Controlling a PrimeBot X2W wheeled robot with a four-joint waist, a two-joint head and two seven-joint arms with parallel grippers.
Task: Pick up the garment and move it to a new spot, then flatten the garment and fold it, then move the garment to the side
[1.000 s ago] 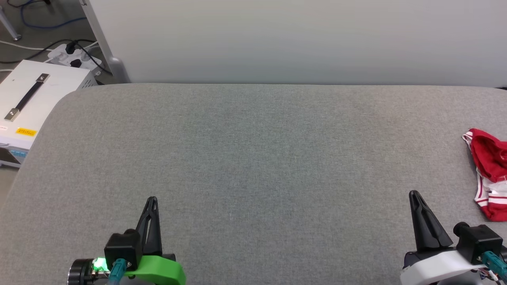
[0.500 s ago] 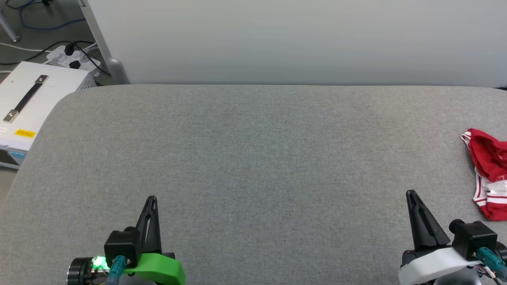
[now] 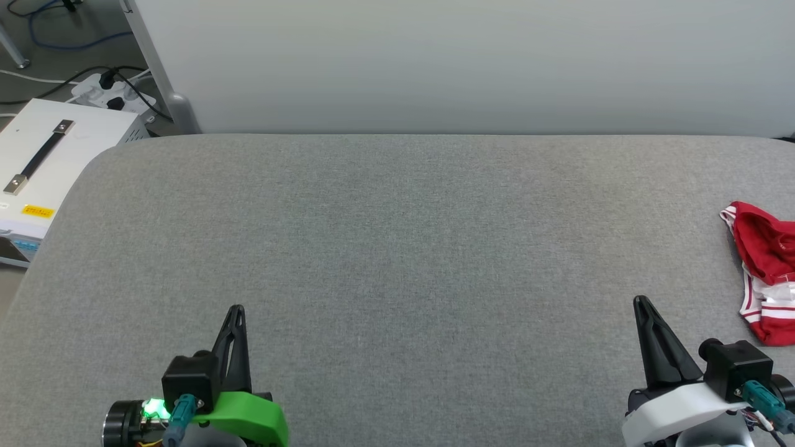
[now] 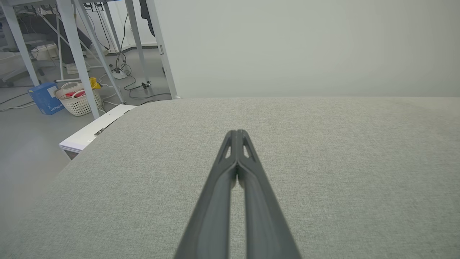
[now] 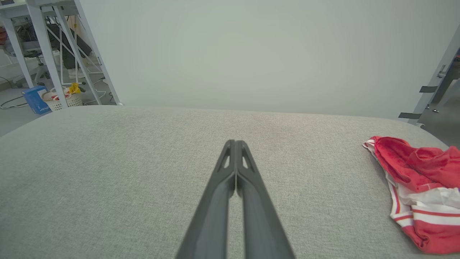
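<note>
Garment (image 3: 767, 273): bunched in a loose heap at the 3 o'clock edge of the grey table (image 3: 397, 248), partly cut off by the head view's edge. Red body fabric is uppermost, with white panel and red-white striped trim showing at the near end (lettering not visible). In the right wrist view it sits at about 3 o'clock from the fingers. It is neither spread flat nor folded.

Right gripper (image 3: 641, 304): at 5 o'clock on the table, near the garment but apart from it. Fingers are pressed together along their length and grasp nothing.

Left gripper (image 3: 236, 310): at 7 o'clock, well apart from the garment, likewise clenched on nothing (left wrist view confirms tips meeting).

Surroundings: pale wall panel (image 3: 435, 62) at 12 o'clock; white box with a strap handle (image 3: 56, 161) off the table at 10 o'clock.

Judgement on step: the heap fits either a garment waiting to be lifted to a new spot or one just set down and waiting to be flattened. The pictures do not settle which. The fold is outstanding in either case.

Next move calls for: the right fingers to part, swing toward 3 o'clock and descend onto an upper ridge of the cloth. Pinch one layer if possible, as loose jersey will likely drag and bunch.
</note>
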